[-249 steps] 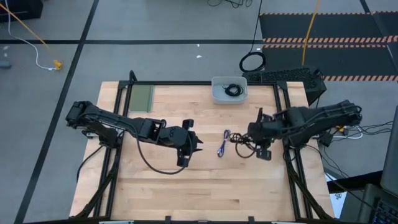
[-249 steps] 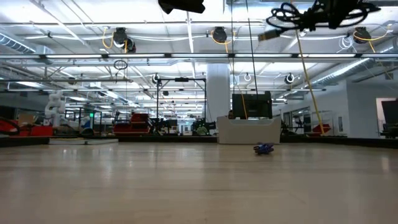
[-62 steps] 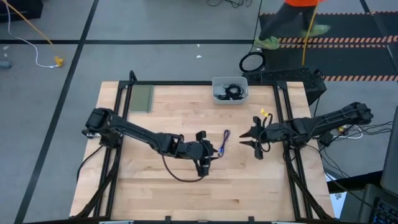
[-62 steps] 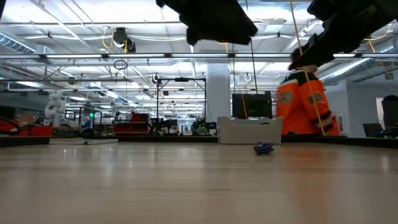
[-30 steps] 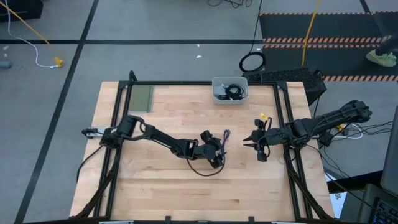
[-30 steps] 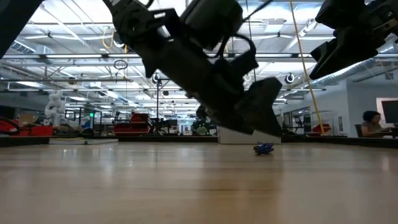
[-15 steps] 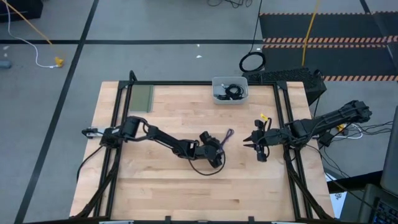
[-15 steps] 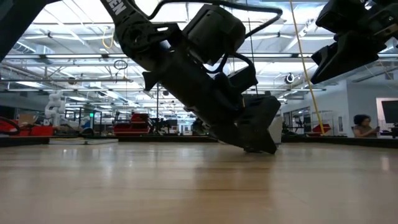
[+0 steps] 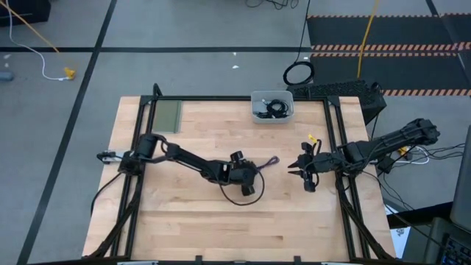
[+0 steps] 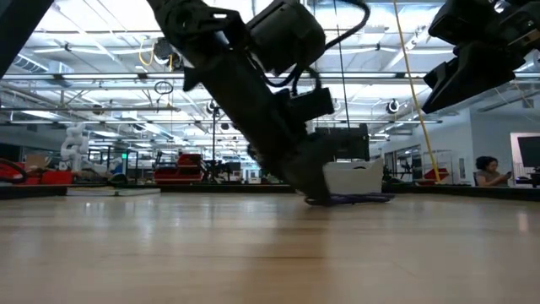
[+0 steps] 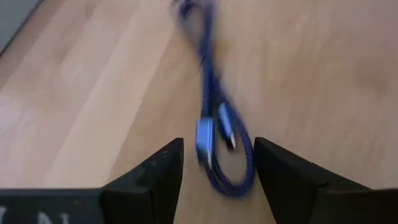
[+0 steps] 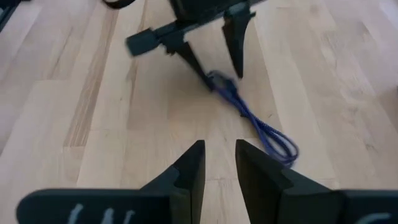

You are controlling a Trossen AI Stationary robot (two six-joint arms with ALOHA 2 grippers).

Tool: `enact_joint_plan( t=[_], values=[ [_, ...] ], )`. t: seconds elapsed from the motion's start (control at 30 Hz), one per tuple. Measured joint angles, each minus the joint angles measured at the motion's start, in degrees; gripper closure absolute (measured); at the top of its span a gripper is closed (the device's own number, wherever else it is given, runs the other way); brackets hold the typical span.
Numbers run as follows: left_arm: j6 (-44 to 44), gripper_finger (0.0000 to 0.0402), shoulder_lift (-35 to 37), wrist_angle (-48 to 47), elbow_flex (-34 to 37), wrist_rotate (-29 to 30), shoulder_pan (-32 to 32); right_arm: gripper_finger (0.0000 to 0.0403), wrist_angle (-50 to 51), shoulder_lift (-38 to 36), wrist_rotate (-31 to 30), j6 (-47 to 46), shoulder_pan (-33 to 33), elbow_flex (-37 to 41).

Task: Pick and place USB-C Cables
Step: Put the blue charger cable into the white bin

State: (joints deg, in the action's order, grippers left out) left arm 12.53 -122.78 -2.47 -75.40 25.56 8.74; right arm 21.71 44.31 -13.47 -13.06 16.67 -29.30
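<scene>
Near the table's middle: my left pincer [image 9: 257,171] is down at the wood, fingers spread either side of the blue-purple USB-C cable's [image 11: 214,124] plug end.
Cable: lies flat, folded, running off toward the right edge.
Grip advice: lower fully, close across both strands behind the plugs.
Right pincer [image 9: 293,167]: waits near the right edge, fingers spread, empty.
Bin [image 9: 255,112]: at the far edge, black cables [image 9: 275,107] inside.

Your left gripper [image 9: 257,169] sits low at the table surface, fingers [image 11: 158,171] spread apart. Your right gripper [image 9: 294,165] hangs raised, facing the left one, fingers [image 12: 186,168] slightly parted.
</scene>
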Motion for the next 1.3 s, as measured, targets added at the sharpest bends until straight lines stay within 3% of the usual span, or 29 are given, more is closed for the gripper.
enact_joint_plan(
  t=[0.13,0.33,0.47,0.77,0.93,1.3],
  values=[
    [0.6,0.0209,2.8,-3.6,0.1,0.0,-0.3,0.0324,0.0,0.0,0.0,-0.4,0.9,0.0],
    [-0.5,0.0195,5.9,3.8,0.0,-1.4,-0.6,0.0324,-0.2,0.0,0.0,-0.7,1.1,0.0],
    [-3.9,0.0172,4.7,10.2,-0.1,-8.0,-2.6,0.0324,-0.5,0.0,0.0,-0.8,1.1,0.0],
    [-1.7,0.0136,0.4,10.2,-0.1,-10.9,-5.9,0.0324,-0.1,0.0,-0.1,-1.0,1.1,0.0],
    [-1.7,0.0163,-2.1,9.8,0.0,-15.1,-6.4,0.0324,-0.1,0.0,-0.1,-1.0,1.1,0.0],
    [-2.6,0.0280,-3.2,10.5,-0.1,-15.0,-6.4,0.0324,-0.8,0.0,-0.6,0.3,1.1,0.0]
  ],
)
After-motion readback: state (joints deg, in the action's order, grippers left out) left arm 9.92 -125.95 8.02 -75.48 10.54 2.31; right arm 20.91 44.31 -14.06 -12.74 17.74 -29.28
